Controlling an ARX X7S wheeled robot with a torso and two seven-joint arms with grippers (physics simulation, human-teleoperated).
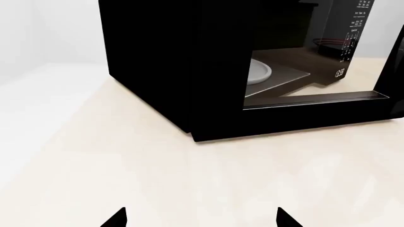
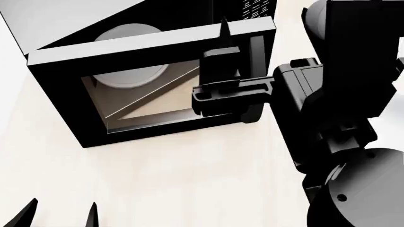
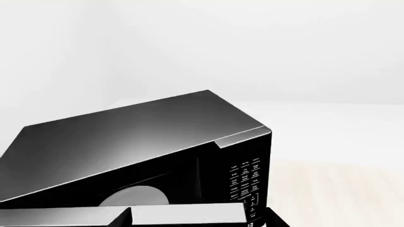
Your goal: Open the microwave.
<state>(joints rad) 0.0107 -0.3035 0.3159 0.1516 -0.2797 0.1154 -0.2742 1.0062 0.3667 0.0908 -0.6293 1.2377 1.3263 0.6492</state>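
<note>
Two grippers are showing, one idle and one working at the microwave (image 2: 126,71). Nearest the robot, the left gripper (image 2: 60,215) is hovering over the pale counter (image 2: 189,179), in front of the microwave and well apart from it. Only its two black fingertips (image 1: 117,218) are poking into the left wrist view, spread wide with bare counter between them, gripping nothing.

Further out, the right gripper (image 2: 221,87) is reaching across to the microwave's door (image 2: 158,42), at the door's handle side. Its fingers are sitting at the vertical black handle (image 2: 257,71), one upper finger (image 2: 220,59) pointing up along the door face and a lower one (image 2: 218,101) lying level. I can't tell from the head view whether they are actually clamping the handle or just resting beside it; the right wrist view is showing only the fingertips.

The microwave is sitting on the counter, ahead of the robot and slightly to its left. The door is standing swung out from the body, glass window (image 2: 151,94) facing the head camera. Behind it, the white turntable (image 2: 129,68) is showing inside the cavity. Beyond the door, the keypad (image 3: 246,182) is running down the front panel, and the grey metallic top (image 3: 126,137) is sloping away toward the white wall (image 3: 252,47).
</note>
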